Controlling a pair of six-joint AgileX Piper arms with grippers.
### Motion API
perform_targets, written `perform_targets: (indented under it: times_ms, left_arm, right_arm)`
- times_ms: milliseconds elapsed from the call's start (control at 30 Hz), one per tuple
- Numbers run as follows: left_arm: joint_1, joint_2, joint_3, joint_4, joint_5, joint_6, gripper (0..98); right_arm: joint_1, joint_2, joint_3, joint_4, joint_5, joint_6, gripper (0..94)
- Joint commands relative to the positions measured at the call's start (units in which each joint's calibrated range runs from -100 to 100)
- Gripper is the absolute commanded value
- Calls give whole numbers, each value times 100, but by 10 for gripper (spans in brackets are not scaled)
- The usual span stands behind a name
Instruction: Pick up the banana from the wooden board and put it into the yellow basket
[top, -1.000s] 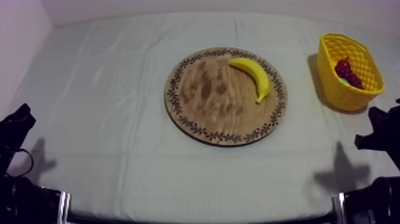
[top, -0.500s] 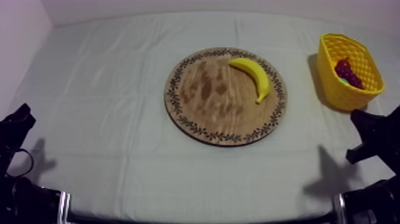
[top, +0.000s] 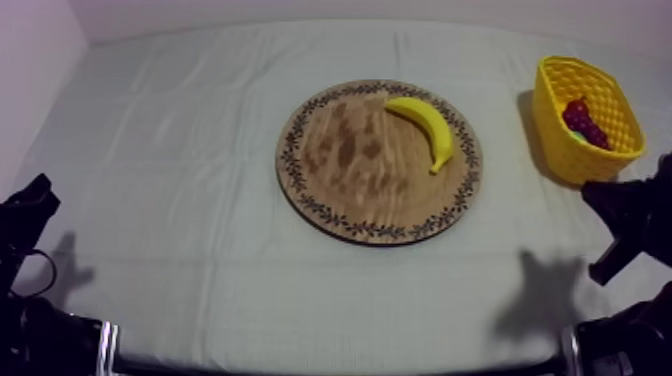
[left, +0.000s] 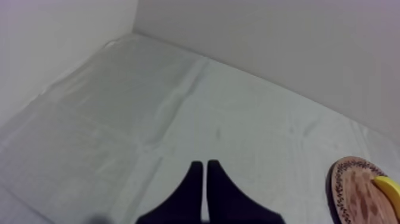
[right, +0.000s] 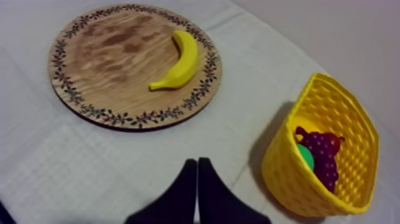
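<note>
A yellow banana (top: 425, 126) lies on the right part of the round wooden board (top: 340, 190), which sits mid-table. The yellow basket (top: 560, 150) stands at the far right with a bunch of grapes (top: 585, 122) inside. My right gripper (top: 612, 200) hangs above the table just in front of the basket, shut with nothing in it. In the right wrist view its fingers (right: 196, 179) lie together as a wedge, with the banana (right: 178, 62), board (right: 89, 65) and basket (right: 286, 161) ahead. My left gripper (left: 205, 173) rests shut at the near left (top: 30, 200).
Something green (right: 306, 157) lies under the grapes (right: 321, 158) in the basket. The board's edge (left: 339, 190) and the banana's tip (left: 390, 187) show far off in the left wrist view. Walls close the table at the back and left.
My right arm has risen and moved inward from the right edge, towards the spot in front of the basket. Its shadow slid left. The left arm, banana and basket stayed put.
</note>
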Motion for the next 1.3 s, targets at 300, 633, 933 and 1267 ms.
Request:
perform_targets:
  times_ms: [300,633,933,1267]
  left_arm:
    - [-2,2,3,-1,-1,0,1]
    - [-2,2,3,-1,-1,0,1]
    - [-2,2,3,-1,-1,0,1]
    - [-2,2,3,-1,-1,0,1]
  right_arm:
    - [-322,3371,-3862,-68,2218,-154,6]
    - [-247,5665,-6028,-104,3746,-129,5]
    - [-351,7441,-7178,-111,4103,-453,4]
    - [-378,8404,-8001,-155,4203,-346,4]
